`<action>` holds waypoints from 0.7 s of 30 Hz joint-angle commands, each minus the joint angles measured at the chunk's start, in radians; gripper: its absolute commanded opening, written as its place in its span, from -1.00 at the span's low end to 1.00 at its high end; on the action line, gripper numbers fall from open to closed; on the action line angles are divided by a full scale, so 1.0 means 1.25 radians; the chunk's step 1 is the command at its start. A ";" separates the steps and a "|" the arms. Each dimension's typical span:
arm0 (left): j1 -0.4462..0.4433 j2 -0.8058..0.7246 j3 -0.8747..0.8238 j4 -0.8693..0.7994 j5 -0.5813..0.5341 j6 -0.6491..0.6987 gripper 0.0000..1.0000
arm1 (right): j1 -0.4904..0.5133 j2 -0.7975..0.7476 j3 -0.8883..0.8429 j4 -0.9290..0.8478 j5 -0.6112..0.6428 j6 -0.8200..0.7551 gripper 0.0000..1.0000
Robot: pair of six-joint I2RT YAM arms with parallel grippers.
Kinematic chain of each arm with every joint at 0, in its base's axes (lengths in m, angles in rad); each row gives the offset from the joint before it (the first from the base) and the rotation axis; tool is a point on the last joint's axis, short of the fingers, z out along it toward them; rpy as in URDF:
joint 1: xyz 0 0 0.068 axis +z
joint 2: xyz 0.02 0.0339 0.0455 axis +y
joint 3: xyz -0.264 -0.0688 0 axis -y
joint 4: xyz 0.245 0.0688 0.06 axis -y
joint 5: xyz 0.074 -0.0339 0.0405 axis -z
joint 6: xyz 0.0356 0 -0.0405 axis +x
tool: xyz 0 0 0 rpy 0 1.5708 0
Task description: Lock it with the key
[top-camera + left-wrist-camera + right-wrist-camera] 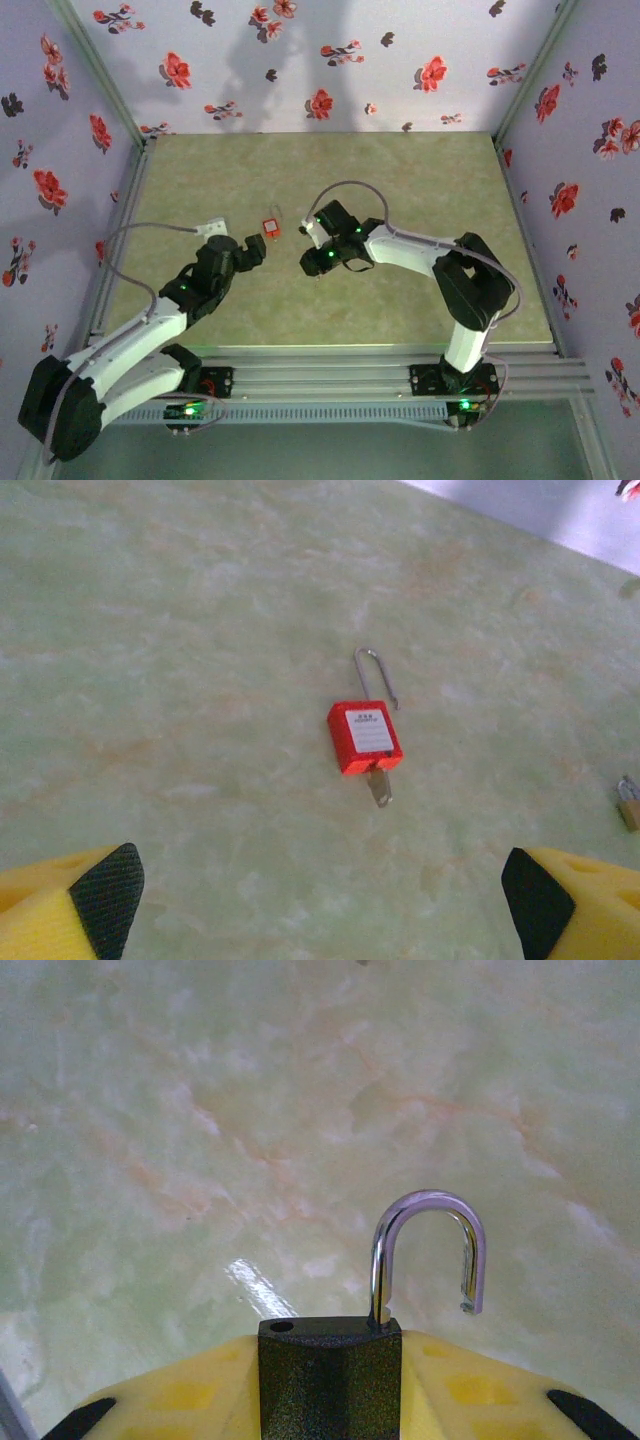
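Note:
A red padlock (pixel 364 738) lies flat on the table with its thin shackle (pixel 376 676) swung open. A silver key (pixel 379 788) sticks out of its bottom end. My left gripper (pixel 322 900) hovers just short of it, open wide, with nothing between its yellow fingers (pixel 105 895). From above, the red padlock (pixel 271 226) lies just beyond the left gripper (pixel 255 248). My right gripper (pixel 330 1400) is shut on a black padlock (pixel 330 1370) whose chrome shackle (pixel 430 1250) stands open, held above the table. The right gripper (pixel 308 262) sits right of the red padlock.
A small brass-coloured lock (pixel 629 802) lies on the table to the right of the red padlock. Flowered walls (pixel 320 60) close the table in at the back and both sides. The green marbled tabletop (pixel 400 180) stretches beyond both arms.

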 commanded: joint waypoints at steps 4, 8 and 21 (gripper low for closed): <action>0.004 0.071 0.057 0.005 0.061 -0.063 0.87 | 0.004 -0.045 -0.021 0.040 -0.047 0.007 -0.29; -0.005 0.129 0.098 -0.005 0.101 -0.081 0.83 | 0.004 -0.062 -0.039 0.056 -0.060 0.008 -0.29; -0.081 0.293 0.192 0.003 0.142 -0.152 0.70 | 0.004 -0.111 -0.082 0.094 -0.102 0.008 -0.31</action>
